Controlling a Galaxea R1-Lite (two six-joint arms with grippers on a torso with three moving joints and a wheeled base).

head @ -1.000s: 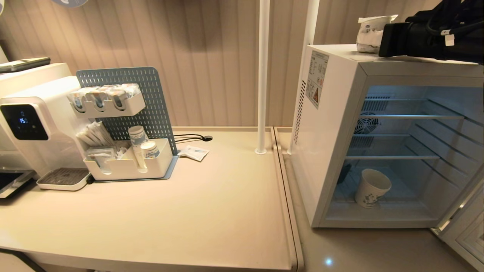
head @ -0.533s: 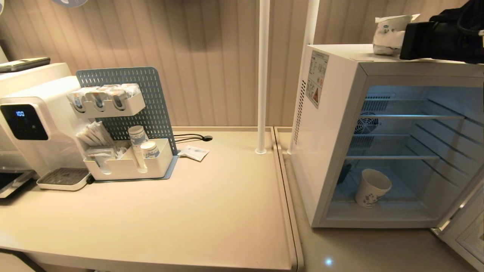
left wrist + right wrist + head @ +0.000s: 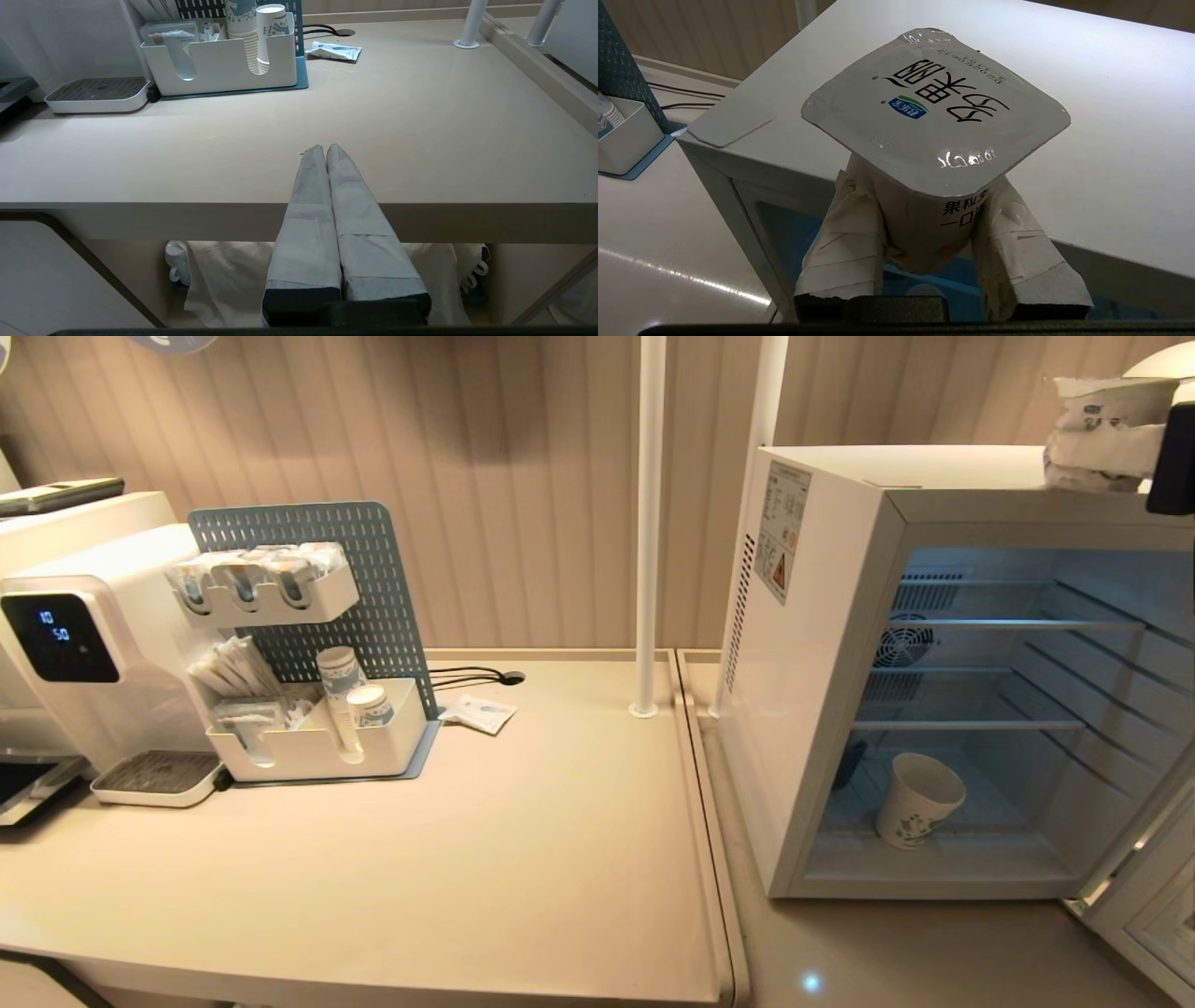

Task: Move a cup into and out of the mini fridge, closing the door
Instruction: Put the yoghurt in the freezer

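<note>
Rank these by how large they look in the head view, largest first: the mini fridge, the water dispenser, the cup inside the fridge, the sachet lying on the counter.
1. mini fridge
2. water dispenser
3. cup
4. sachet

The sachet lies flat and farther back, so its place behind the cup is less certain.

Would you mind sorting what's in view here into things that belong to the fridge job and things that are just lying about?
Part of the job:
- cup, on the fridge floor
- mini fridge, standing open
- door, swung open at right
- right gripper, shut on a foil-lidded tub

Just lying about:
- water dispenser
- stacked paper cups
- sachet
- left gripper, shut, parked
</note>
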